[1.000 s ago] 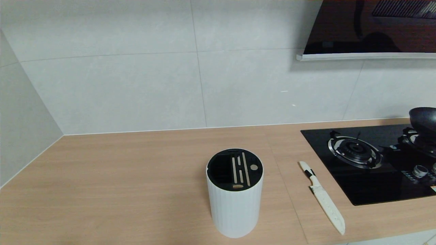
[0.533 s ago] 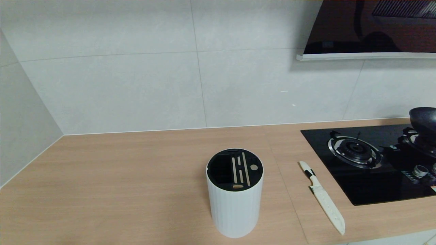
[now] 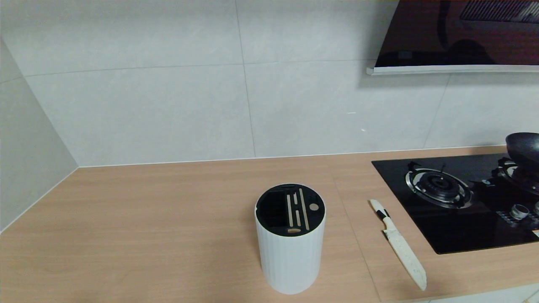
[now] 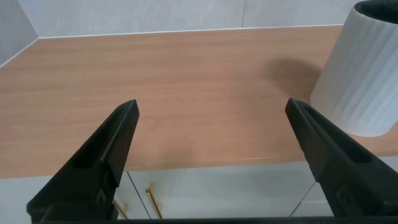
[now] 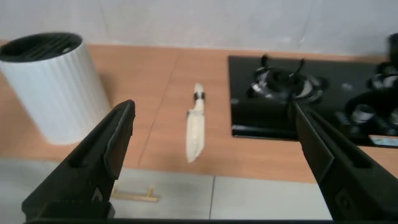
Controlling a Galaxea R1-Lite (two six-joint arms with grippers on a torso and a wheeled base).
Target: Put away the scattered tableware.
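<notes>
White knife point(image 3: 398, 244) lies right of the holder point(image 3: 290, 237), handle pointing away. The right gripper point(image 5: 211, 112), spread and empty, sits nearer than the left gripper point(image 4: 211, 107), which is likewise spread.

Soft, even light fills the head view, bright on the wall tiles point(image 3: 168, 105). The white holder point(image 3: 289, 248) casts a faint shadow on the surface point(image 3: 147, 219). The range hood point(image 3: 459, 33) shades the wall below it (its dark glass shows reflections). The right wrist view is blurred; the left is sharp.
</notes>
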